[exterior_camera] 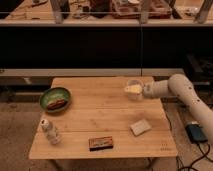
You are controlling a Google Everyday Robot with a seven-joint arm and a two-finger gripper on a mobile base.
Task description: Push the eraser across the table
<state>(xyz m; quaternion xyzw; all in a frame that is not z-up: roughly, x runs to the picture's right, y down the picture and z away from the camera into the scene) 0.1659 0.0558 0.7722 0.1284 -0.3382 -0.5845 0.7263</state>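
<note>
A dark rectangular eraser [101, 143] with a brownish rim lies flat near the front edge of the wooden table [95, 112], about the middle. My gripper [133, 89] is pale with a yellowish tip and hovers over the table's back right part, on a white arm [180, 92] coming in from the right. It is well behind and to the right of the eraser and apart from it.
A pale square pad [140, 127] lies at the right, between the gripper and the eraser. A green bowl [55, 99] with food stands at the left. A small white bottle [50, 131] is at the front left. Dark shelving stands behind the table.
</note>
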